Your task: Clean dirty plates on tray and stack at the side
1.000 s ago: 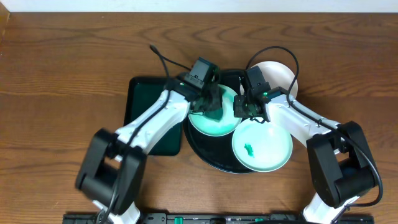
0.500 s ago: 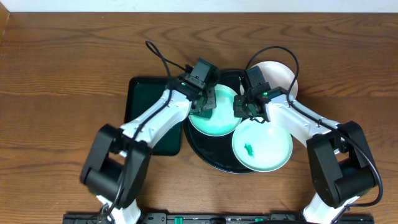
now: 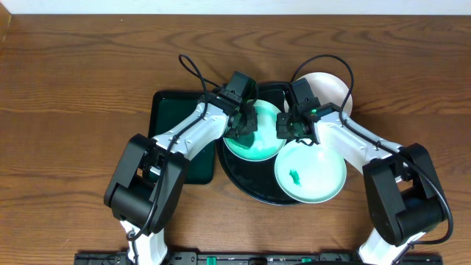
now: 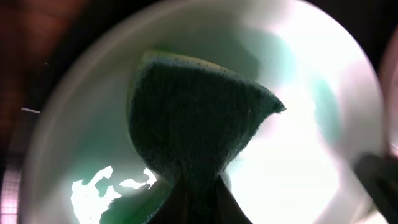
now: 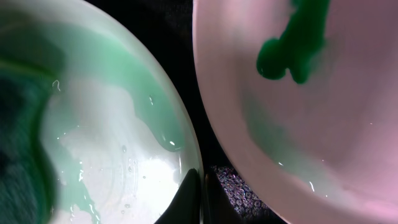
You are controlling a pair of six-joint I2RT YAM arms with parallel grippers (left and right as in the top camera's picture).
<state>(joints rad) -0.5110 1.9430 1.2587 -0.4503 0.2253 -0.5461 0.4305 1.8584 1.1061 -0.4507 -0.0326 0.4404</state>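
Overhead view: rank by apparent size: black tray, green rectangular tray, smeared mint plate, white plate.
1. Black tray
2. Green rectangular tray, partly under an arm
3. Smeared mint plate and white plate: they look alike, and the white one is partly hidden

- At the middle of the brown wooden worktop [image 3: 73, 88] I have the large round glossy black tray [image 3: 234, 180], with the small rectangular dark green tray [image 3: 168, 125] just beside it on the left.
- The rear pale mint round plate [image 3: 257, 151] lies on the black tray's back left part.
- The front pale mint round plate [image 3: 324, 180] lies front right, just beside the rear one.
- The round white plate [image 3: 331, 85] sits at the tray's back right edge.
- My left pincer [image 3: 246, 126] holds the dark green sponge [image 4: 199, 124] down in the rear plate.
- My right pincer [image 3: 288, 129] stands between the two mint plates, closed, at the rear plate's right rim.
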